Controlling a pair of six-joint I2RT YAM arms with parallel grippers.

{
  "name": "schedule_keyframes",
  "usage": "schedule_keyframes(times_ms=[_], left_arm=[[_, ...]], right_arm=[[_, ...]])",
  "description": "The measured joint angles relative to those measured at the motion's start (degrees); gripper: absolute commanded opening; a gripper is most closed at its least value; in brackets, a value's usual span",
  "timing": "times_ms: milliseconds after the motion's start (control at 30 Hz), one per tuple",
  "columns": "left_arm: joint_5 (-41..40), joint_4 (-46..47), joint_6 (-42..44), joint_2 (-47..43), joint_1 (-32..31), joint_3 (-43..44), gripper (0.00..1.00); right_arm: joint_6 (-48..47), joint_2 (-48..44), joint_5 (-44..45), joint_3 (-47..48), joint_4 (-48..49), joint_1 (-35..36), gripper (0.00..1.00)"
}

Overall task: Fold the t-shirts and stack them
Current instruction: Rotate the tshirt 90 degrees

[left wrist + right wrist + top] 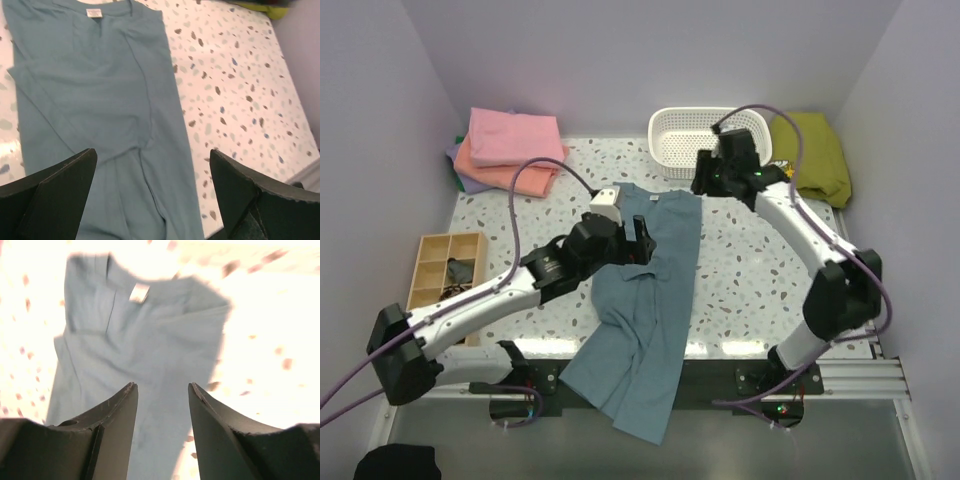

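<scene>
two arms over a blue-grey t-shirt (650, 300) at centre frame
shirt lies lengthwise, its lower end hanging over the table (750, 290) edge at bottom; left gripper (152, 154) spread wide, right gripper (162, 390) parted and empty near its upper end.

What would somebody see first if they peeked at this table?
A long blue-grey t-shirt lies down the middle of the speckled table, its bottom end hanging over the near edge. The left arm and right arm hover above it, jaws open and holding nothing. At the far left corner sits a pile of pink, salmon and lavender shirts.
</scene>
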Motion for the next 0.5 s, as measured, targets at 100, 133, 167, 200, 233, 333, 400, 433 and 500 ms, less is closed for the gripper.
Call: schedule_keyframes(times_ms=[100,133,167,200,233,333,400,433,500], left_arm=[[1.81,5.53,4.57,7.02,4.22,0.74,1.0],[2.75,7.26,5.9,9.88,5.03,0.74,1.0],[3.85,8.83,7.23,12.9,5.49,0.81,1.0],[5.07,10.19,8.26,16.2,5.77,1.05,1.0],[6.34,11.52,9.07,19.54,5.9,1.64,1.0],[9.62,14.71,11.37,29.14,6.27,4.61,1.0],[11.58,17.55,12.26,33.46,6.62,5.7,1.0],[12.52,18.67,12.55,34.71,6.93,5.92,1.0],[14.47,20.59,12.87,37.57,7.96,6.88,1.0]], right_arm=[[0.52,-9.81,4.72,-2.36,0.35,-2.95,0.51],[0.5,-13.22,5.81,-3.8,0.33,-3.32,0.51],[0.46,-15.67,6.64,-5.03,0.11,-3.3,0.52],[0.37,-17.31,6.86,-5.99,0.04,-3.26,0.52],[0.31,-18.88,7.21,-7.23,-0.15,-3.1,0.52],[0.33,-21.59,8.22,-10.54,-1.75,-2.95,0.53],[0.35,-22.23,8.2,-12.48,-2.45,-3.04,0.53],[0.42,-22.34,8.15,-13.46,-2.91,-3.04,0.53],[0.68,-22.45,8.04,-15.78,-3.41,-3.08,0.53]])
